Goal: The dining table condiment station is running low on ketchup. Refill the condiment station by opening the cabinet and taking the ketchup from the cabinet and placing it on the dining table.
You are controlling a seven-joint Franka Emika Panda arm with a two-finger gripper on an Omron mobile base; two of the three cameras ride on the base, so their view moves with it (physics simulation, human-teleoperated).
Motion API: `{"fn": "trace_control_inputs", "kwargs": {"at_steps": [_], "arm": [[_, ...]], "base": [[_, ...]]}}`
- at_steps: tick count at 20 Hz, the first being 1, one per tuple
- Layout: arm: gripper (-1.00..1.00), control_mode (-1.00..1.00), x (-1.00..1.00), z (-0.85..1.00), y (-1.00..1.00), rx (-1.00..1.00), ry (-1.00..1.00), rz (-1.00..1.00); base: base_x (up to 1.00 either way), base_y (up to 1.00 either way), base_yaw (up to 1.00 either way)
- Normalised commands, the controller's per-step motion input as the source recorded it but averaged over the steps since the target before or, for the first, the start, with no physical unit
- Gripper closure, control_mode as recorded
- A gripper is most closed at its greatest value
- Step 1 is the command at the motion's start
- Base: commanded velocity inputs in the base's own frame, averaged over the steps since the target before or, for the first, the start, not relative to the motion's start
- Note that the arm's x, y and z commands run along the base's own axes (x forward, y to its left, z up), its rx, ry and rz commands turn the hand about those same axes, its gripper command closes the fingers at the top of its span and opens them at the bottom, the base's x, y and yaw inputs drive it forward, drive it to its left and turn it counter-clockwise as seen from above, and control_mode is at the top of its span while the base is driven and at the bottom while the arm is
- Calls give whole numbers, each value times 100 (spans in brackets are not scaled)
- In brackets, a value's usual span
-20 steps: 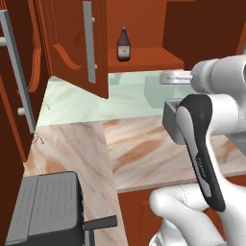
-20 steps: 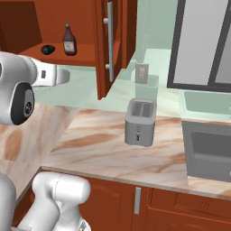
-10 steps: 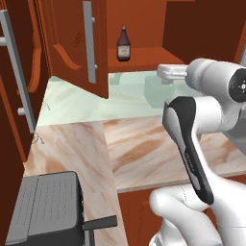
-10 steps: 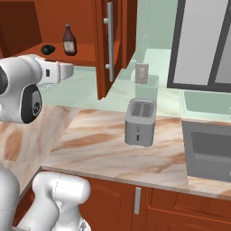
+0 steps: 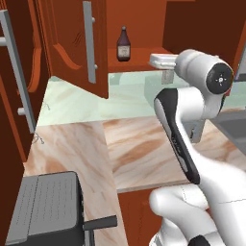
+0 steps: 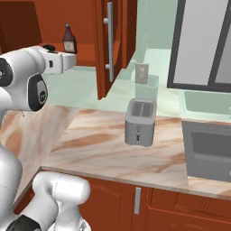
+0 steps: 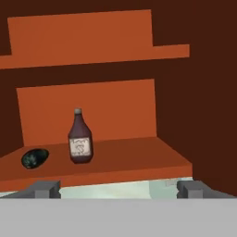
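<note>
- Ahead of gripper (image 7: 118,189): cabinet (image 5: 72,53) already open, doors swung wide — step 1 done.
- Ketchup (image 7: 80,139) upright on lower shelf (image 7: 129,155), ahead & slightly left of gripper, not yet reached.
- Gripper jaws fully apart, holding nothing.
- Left, I'd say: reach in, grab, carry to dining table.

Flat, even rendered lighting with no glare and only faint shadows, dimmest inside the open cabinet (image 7: 92,106) where the side walls go dark brown, and every view is soft and slightly pixelated throughout.
</note>
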Motion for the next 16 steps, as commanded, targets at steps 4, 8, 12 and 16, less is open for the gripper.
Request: {"fn": "trace_control_inputs", "kwargs": {"at_steps": [4, 8, 12, 16], "arm": [[-100, -100, 63, 0, 39, 0, -3, 0], [-100, -100, 56, 4, 27, 0, -6, 8], [-100, -100, 63, 11, 27, -2, -1, 9], [-100, -100, 55, 9, 17, -2, 0, 9]], "base": [[0, 0, 0], [0, 0, 0], [0, 0, 0], [0, 0, 0]]}}
